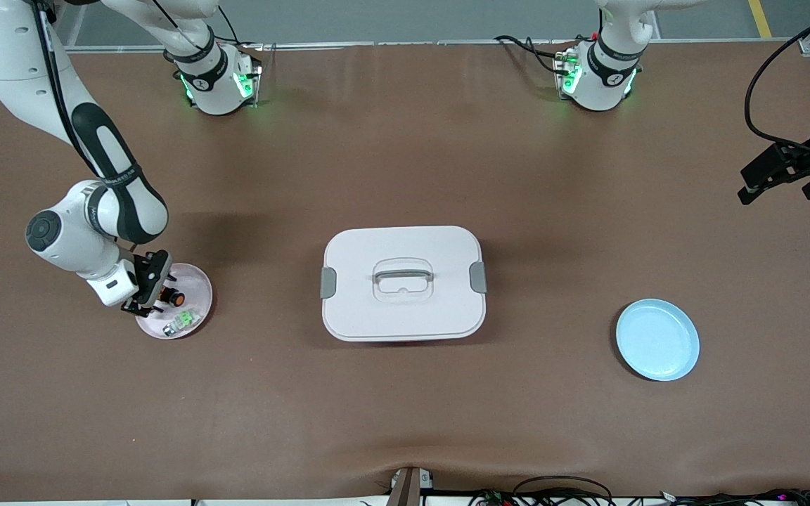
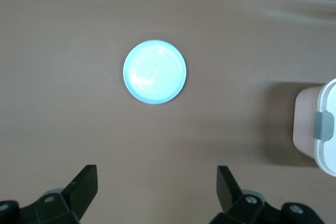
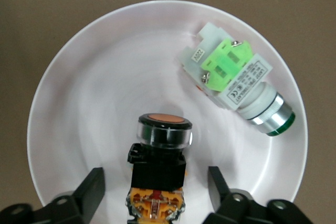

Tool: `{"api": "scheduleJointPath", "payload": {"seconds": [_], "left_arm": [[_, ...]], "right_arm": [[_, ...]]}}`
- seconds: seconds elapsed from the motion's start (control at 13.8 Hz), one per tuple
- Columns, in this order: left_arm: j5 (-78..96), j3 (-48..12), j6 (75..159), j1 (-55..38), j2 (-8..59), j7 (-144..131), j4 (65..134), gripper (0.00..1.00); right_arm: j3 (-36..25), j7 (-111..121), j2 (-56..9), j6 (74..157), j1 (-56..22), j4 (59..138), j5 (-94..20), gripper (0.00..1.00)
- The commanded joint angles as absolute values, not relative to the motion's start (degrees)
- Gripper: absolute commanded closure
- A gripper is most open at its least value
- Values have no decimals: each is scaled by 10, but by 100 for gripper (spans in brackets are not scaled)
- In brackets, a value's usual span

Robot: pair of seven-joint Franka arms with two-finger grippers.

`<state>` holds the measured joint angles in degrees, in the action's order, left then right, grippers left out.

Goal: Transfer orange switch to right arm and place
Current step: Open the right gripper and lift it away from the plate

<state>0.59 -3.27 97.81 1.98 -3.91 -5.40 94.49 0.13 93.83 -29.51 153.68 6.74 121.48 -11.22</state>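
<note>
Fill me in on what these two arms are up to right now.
The right pincer is down over the pink plate at the right arm's end of the table, fingers open on either side of the orange switch, having just let go of it. A silver-and-green switch lies beside it on the same plate. The left pincer waits open above the table, with the empty blue plate below. A closed white box sits mid-table.

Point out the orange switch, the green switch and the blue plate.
orange switch (image 3: 161,121): right wrist view, on its orange cap.
green switch (image 3: 227,68): right wrist view, on its green block.
blue plate (image 1: 658,340): front view, on its bare middle.
</note>
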Motion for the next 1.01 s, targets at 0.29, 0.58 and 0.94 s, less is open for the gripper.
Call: {"api": "scheduleJointPath", "payload": {"seconds": [0.29,0.58,0.94], "left_arm": [[4,-32,948,21,-45,-44,940,0],[1,-32,939,21,-41,-44,934,0],[-1,-34,922,19,-32,-45,933,0]], "right_arm": [[11,903,-276,1396,67,1158,-131,0],[10,789,-237,1307,56,1127,-131,0],[4,702,-155,1202,61,1109,-124,0]]}}
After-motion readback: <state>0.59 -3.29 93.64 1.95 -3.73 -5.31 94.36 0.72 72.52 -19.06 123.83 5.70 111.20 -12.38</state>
